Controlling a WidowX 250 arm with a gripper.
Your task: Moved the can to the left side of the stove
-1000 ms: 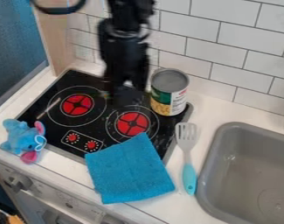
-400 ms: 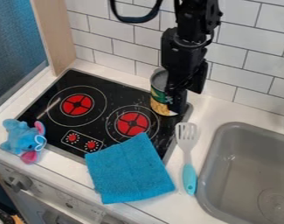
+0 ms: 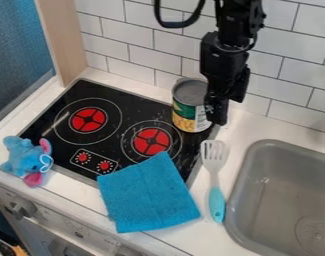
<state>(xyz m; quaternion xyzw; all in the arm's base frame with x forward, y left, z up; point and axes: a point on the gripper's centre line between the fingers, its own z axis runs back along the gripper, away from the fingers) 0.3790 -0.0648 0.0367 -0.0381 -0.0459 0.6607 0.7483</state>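
At the left edge of the frame a blue plush toy (image 3: pixel 24 156) lies against the front left edge of the stove (image 3: pixel 78 95), whose left burner (image 3: pixel 88 120), left of centre, is bare and looks like a fair landing place for the can. At lower centre the blue towel (image 3: pixel 148 195) overlaps the stove's front edge, with the right burner (image 3: pixel 151 141) just above it. The can (image 3: pixel 183 111) stands upright just above and right of the frame's centre, at the stove's back right corner, and has not shifted, so the task's real move is still to come. What has changed is the gripper (image 3: pixel 217 116): it has swung from the can's left, across it, to its right flank, where it overlaps the can's edge. Whether it is open or closed, or touches the can, I cannot tell. That side would suit a leftward push, though pushing high could tip the can. Below the gripper lies the spatula (image 3: pixel 216 200), and the sink (image 3: pixel 278 200) fills the lower right.
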